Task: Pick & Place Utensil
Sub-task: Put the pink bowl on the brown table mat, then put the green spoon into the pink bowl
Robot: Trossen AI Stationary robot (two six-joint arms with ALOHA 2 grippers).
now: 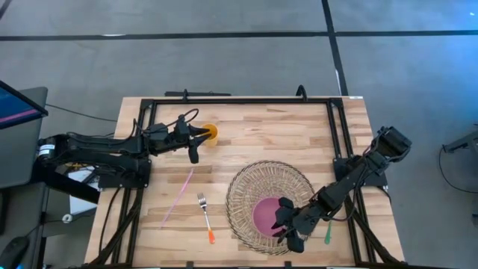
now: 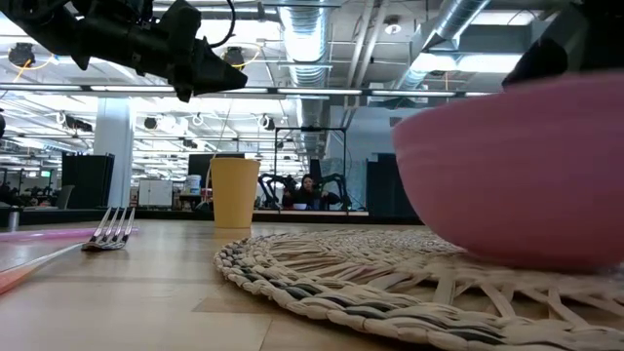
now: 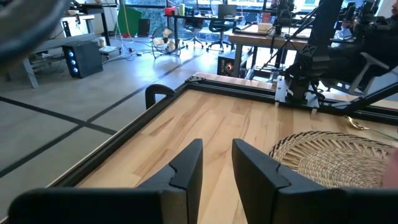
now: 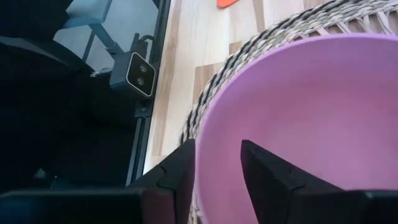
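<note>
A pink bowl (image 1: 267,214) sits on a round woven placemat (image 1: 246,187) at the near right; it also fills the right of the low view (image 2: 507,175). My right gripper (image 1: 287,224) is open at the bowl's near right rim, one finger outside the wall and one inside (image 4: 217,171). A fork with an orange handle (image 1: 205,215) lies on the table left of the mat, and a thin pink stick (image 1: 177,198) lies left of it. A green-handled utensil (image 1: 326,235) lies right of the mat. My left gripper (image 1: 194,142) is open and empty beside a yellow cup (image 1: 210,133). My right gripper stands astride the bowl's rim (image 4: 202,146), one finger outside the wall (image 4: 180,171) and one inside the hollow (image 4: 267,174), coming from above on a slant. The gap is wider than the wall; I cannot tell whether a finger touches it. The bowl rests on the mat.
A black frame (image 1: 239,101) runs along the table's far, left and right sides. Bare wood lies between the cup and the mat. A monitor (image 1: 19,104) stands off the table's left. People and desks show far behind in the low view.
</note>
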